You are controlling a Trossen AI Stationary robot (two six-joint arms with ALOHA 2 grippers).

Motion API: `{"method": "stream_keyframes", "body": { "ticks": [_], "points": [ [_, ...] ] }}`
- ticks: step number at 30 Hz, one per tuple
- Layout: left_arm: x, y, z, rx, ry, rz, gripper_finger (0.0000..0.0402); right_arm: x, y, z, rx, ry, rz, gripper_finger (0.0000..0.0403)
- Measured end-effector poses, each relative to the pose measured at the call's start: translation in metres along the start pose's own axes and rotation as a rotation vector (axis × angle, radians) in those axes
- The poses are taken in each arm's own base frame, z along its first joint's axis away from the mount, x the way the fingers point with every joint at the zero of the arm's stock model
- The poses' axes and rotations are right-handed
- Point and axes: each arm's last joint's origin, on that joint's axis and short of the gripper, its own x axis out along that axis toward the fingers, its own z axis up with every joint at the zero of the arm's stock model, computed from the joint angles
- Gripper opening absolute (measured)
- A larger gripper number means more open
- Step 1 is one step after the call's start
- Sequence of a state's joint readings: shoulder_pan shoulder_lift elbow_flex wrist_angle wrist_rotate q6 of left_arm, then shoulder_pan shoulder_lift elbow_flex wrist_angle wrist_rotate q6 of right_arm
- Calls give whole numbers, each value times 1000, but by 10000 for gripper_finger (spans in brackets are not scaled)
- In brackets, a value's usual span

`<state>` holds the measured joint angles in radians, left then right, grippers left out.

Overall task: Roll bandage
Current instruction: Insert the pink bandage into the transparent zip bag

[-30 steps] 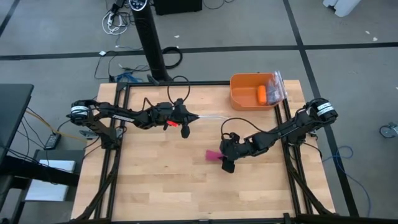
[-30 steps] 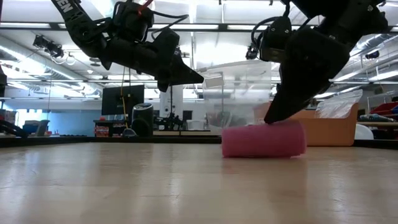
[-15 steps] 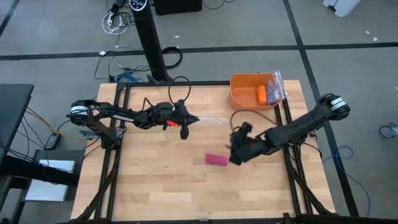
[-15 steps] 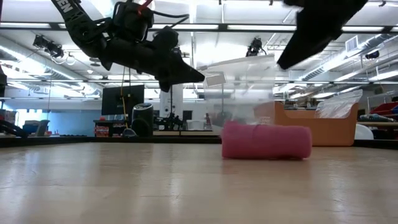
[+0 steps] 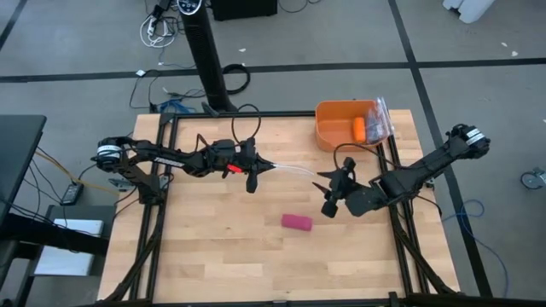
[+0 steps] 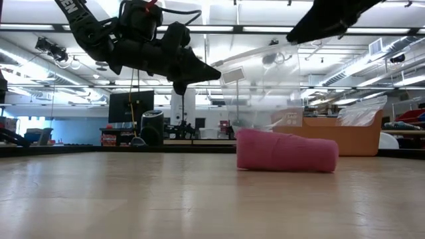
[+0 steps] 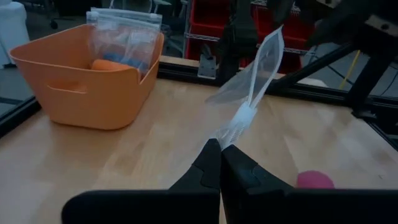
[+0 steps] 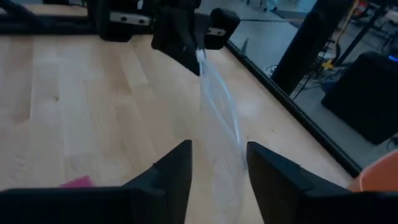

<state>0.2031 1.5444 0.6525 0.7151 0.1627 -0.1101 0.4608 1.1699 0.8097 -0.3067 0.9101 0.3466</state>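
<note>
The bandage [image 5: 297, 222] is a stubby pink roll lying on its side on the wooden table, also visible in the low view [image 6: 285, 153] and touched by nothing. My left gripper [image 5: 266, 168] hangs above the table's middle, shut on a clear plastic bag [image 5: 294, 171]. The bag reaches toward the table's right. My right gripper [image 5: 326, 193] is raised right of the bandage and faces the left gripper. Its fingers are open, and the bag's free end [image 8: 219, 118] stands between them. I cannot tell whether they touch it. My left gripper pinches one end of the clear bag [image 7: 231, 127] between its two shut fingertips. The fingers come nearly level from the table's left. The bag sticks out past them [image 7: 258, 71], lifted clear of the table, and runs on toward the right gripper.
An orange bin [image 5: 333, 135] stands at the table's far right corner. It holds a small orange roll [image 5: 359, 130] and a bagged item [image 5: 380, 118]. Black frame rails run along the table's left and right sides. Bare wood lies near and left of the bandage.
My right gripper has come off the bandage and risen. It has moved toward the far right and turned to point at the left gripper's bag. The bandage stays on the table where it lay, turned only slightly.
</note>
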Motion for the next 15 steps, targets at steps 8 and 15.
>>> {"method": "stream_keyframes", "body": {
  "ticks": [8,15],
  "points": [
    [0,0,1,-2,-9,-5,0,22,-1,-4,-37,63,8,15],
    [2,-7,7,-17,-45,-63,0,45,-3,3,-53,40,55,4]
  ]
}}
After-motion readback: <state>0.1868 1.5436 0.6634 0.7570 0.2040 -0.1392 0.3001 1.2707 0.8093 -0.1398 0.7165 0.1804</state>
